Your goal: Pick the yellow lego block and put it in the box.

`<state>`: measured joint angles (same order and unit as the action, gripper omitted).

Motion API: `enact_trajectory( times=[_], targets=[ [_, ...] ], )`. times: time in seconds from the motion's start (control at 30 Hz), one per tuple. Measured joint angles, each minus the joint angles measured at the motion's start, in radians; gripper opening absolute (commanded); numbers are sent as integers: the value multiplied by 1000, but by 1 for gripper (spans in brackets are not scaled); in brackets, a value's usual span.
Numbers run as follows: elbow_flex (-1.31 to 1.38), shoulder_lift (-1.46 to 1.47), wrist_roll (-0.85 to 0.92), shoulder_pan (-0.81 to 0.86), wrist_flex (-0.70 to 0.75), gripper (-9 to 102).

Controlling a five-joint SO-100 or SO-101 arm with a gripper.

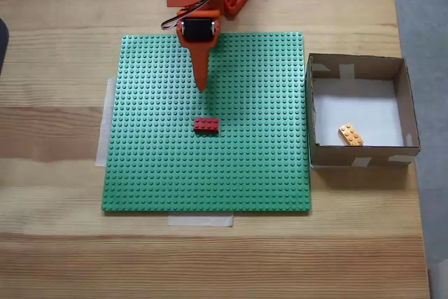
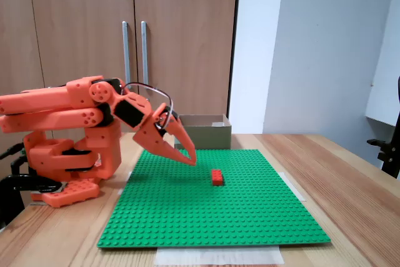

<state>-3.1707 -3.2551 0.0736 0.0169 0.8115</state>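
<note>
The yellow lego block [image 1: 351, 134] lies askew on the white floor of the box [image 1: 358, 154], near its front wall in a fixed view from above. The cardboard box [image 2: 205, 134] stands behind the arm in a fixed view from the side, its inside hidden there. My orange gripper [image 1: 202, 85] hovers low over the green baseplate, well left of the box, its fingers together with nothing between them. Seen from the side, the gripper [image 2: 190, 159] points down and to the right, a short way from a red brick.
A red brick [image 1: 206, 124] [image 2: 217, 177] sits on the green studded baseplate [image 1: 154, 166] [image 2: 212, 223], just ahead of the gripper tip. Tape strips hold the plate to the wooden table [image 1: 56, 243]. The arm's base [image 2: 69, 167] stands at the plate's far edge.
</note>
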Motion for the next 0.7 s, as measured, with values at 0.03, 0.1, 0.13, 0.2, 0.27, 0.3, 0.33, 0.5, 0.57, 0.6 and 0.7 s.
enact_trajectory(
  times=[0.03,0.1,0.13,0.2,0.27,0.3,0.33,0.5,0.57,0.6,0.7],
  targets=[
    [0,0,0,0,0,-1],
    [0,0,0,0,0,-1],
    [0,0,0,0,0,-1],
    [0,0,0,0,0,-1],
    [0,0,0,0,0,-1],
    [0,0,-5,0,0,-1],
    [0,0,-8,0,0,-1],
    [0,0,-8,0,0,-1],
    [0,0,-8,0,0,-1],
    [0,0,-8,0,0,-1],
    [0,0,-8,0,0,-1]
  ],
)
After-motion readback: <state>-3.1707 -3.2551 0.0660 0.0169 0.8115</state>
